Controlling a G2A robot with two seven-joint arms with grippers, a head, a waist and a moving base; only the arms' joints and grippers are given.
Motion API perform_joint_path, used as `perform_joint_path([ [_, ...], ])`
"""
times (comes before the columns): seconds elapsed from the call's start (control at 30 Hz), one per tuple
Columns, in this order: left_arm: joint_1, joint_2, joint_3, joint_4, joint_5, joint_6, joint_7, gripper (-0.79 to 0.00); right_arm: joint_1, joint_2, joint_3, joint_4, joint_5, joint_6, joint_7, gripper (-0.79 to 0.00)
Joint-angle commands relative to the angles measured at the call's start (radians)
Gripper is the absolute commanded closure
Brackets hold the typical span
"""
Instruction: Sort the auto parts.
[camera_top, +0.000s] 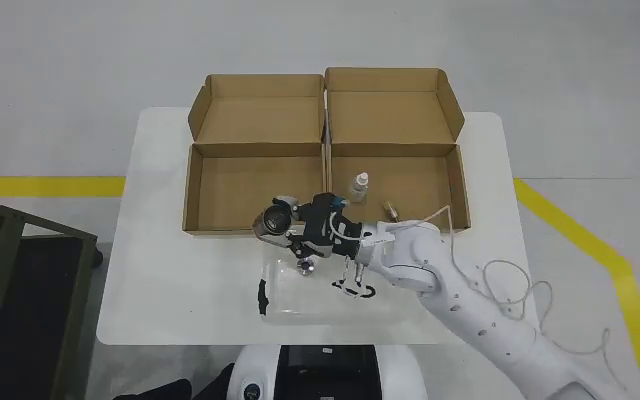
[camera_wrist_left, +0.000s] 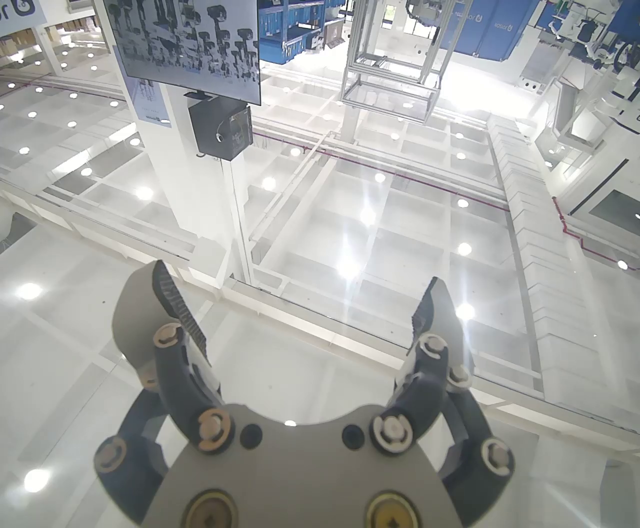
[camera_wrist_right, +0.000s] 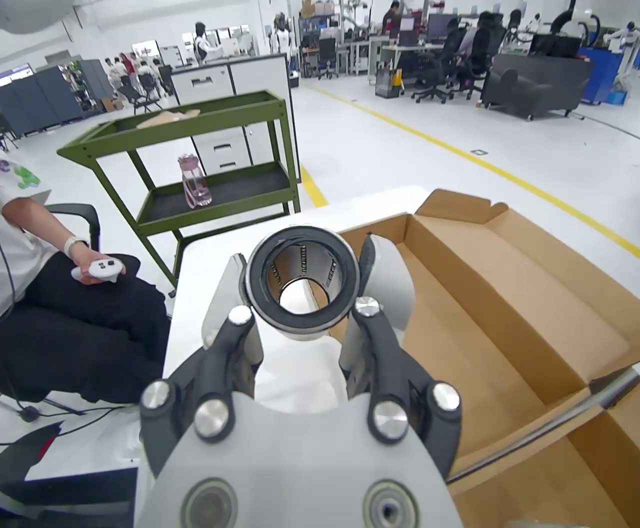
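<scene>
My right gripper (camera_wrist_right: 303, 280) is shut on a steel cylindrical bearing (camera_wrist_right: 303, 290) with a black ring at its end. In the top view the right gripper (camera_top: 283, 218) holds the bearing (camera_top: 272, 221) over the front wall of the left cardboard box (camera_top: 215, 190). The right cardboard box (camera_top: 435, 180) holds a small white bottle (camera_top: 359, 185) and a small brass fitting (camera_top: 390, 211). A clear plastic tray (camera_top: 320, 290) with several small parts lies on the table in front of the boxes. My left gripper (camera_wrist_left: 305, 305) is open, holds nothing and points up at the ceiling.
The white table (camera_top: 160, 260) has free room at its left side. Both boxes have their lids folded back toward the far edge. A green cart (camera_wrist_right: 200, 150) and a seated person holding a controller are beyond the table's left side.
</scene>
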Motion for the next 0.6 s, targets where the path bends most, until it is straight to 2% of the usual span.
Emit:
perform_joint_path([
  [0.0, 0.0, 0.0, 0.0, 0.0, 0.0, 0.0, 0.0, -0.785, 0.02, -0.01, -0.018, 0.034, -0.016, 0.008, 0.018, 0.0],
  [0.57, 0.0, 0.0, 0.0, 0.0, 0.0, 0.0, 0.0, -0.785, 0.163, -0.084, -0.082, 0.228, -0.103, 0.047, 0.101, 0.0],
])
